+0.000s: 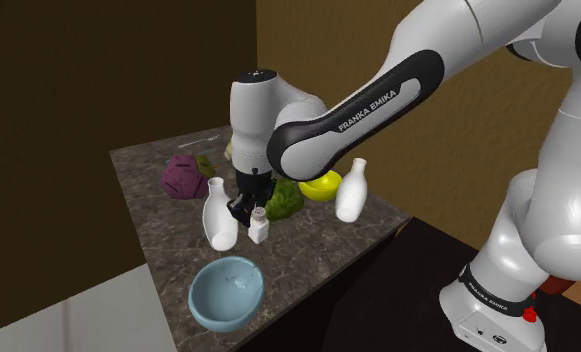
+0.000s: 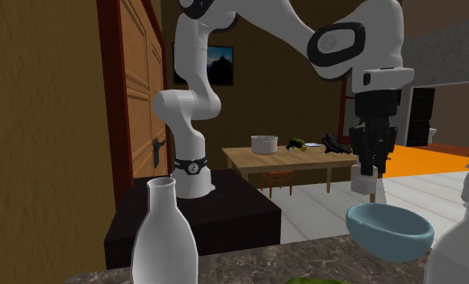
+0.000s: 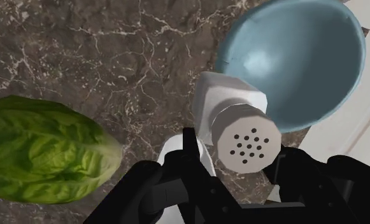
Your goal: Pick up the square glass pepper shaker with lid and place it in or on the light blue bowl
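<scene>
1. Dark, white-veined marble table (image 1: 143,185): carries all the items.
2. Light blue round bowl (image 1: 225,295): stands near the table's edge with nothing in it.
3. All-black two-finger pincer (image 2: 370,168): we record it pinching the shaker near its top, one finger on each side.
4. Pale grey-white square pepper shaker with round perforated lid (image 3: 223,105): held clear of the table, close beside the bowl's rim.
   - Handling: we judge it light, rigid, smooth-sided and breakable. The flat opposite faces under the lid offer the surest hold.
   - Orientation: long axis near upright, lid towards the wrist, base towards the table.
</scene>
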Controlling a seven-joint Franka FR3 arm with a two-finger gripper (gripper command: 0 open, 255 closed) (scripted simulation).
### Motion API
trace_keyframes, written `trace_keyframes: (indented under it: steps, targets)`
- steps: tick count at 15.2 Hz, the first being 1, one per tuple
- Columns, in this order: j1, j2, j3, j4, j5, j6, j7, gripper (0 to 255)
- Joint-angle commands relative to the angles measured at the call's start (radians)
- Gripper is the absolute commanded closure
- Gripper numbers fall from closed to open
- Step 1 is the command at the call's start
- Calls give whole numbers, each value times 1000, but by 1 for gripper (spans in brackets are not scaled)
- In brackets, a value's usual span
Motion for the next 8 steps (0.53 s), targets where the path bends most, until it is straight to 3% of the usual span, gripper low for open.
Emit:
trace_keyframes:
  steps: [1, 8]
  targets:
    - [33, 37, 16, 50, -20, -21, 58, 255]
    - [132, 178, 39, 241, -82, -95, 195, 255]
